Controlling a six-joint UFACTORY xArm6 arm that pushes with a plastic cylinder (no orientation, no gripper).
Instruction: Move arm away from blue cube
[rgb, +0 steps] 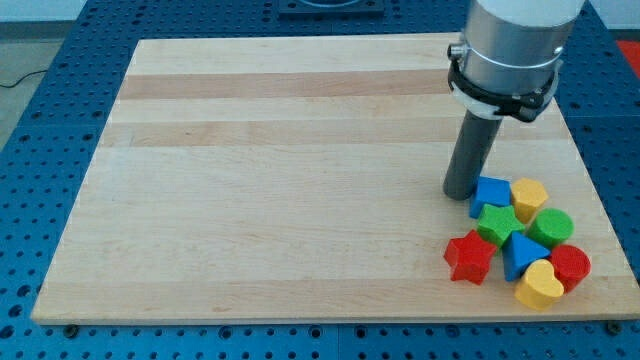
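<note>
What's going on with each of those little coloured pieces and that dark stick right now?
My tip: down on the board, just left of the blue cube.
Blue cube: flat, top of the cluster.
Yellow block: right of the cube.
Green star: below the cube.
Green cylinder: flat.
Red star: cluster's left edge.
Blue triangle: mid-cluster.
Red cylinder: flat.
Yellow heart: nearest the view's bottom.

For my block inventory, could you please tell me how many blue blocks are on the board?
2. The blue cube sits at the cluster's top left, right beside my tip; a blue triangular block lies lower, between the red star and yellow heart.
</note>
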